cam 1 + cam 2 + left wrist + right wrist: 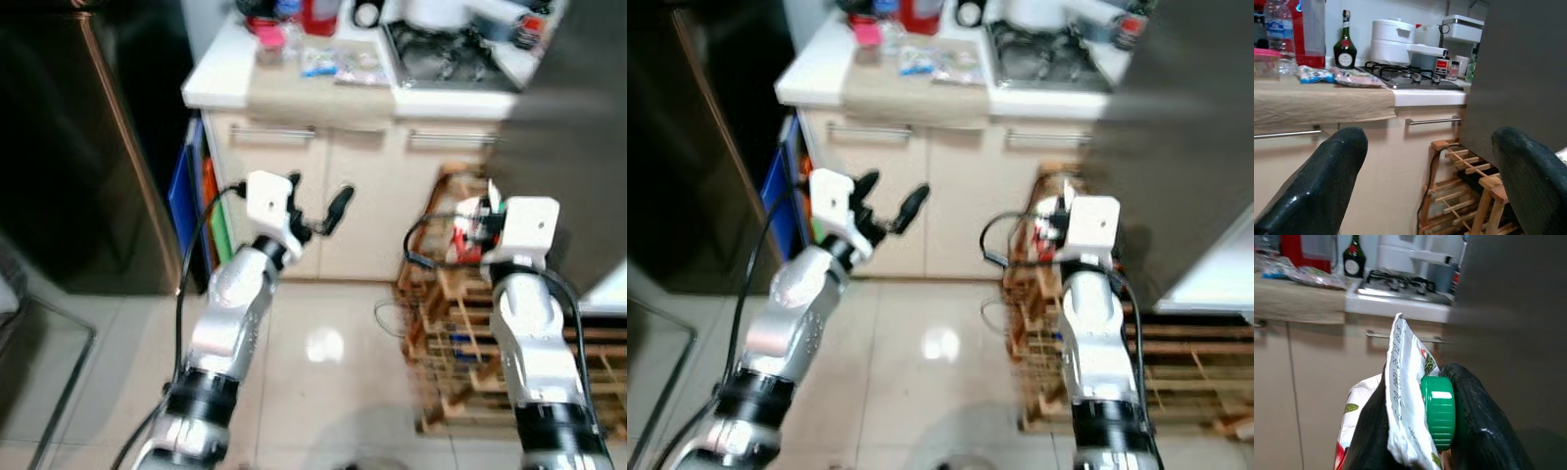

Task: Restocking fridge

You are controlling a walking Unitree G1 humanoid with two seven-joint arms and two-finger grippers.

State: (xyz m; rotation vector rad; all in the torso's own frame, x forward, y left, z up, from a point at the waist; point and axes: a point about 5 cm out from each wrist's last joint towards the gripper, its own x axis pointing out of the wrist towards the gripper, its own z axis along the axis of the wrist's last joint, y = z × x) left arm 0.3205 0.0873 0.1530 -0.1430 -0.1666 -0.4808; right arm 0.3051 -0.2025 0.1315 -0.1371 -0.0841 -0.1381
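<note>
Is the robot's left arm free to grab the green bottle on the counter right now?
Probably not yet. The left gripper is open, but it sits below the counter, and the green bottle stands far back by the wall.

The lower part of the carton is hidden between the black fingers of the right gripper. Its print is too blurred to be read. The fridge is cut off by the picture's edge.

One green-capped carton, one dark bottle, two cabinet handles, one wooden rack
</note>
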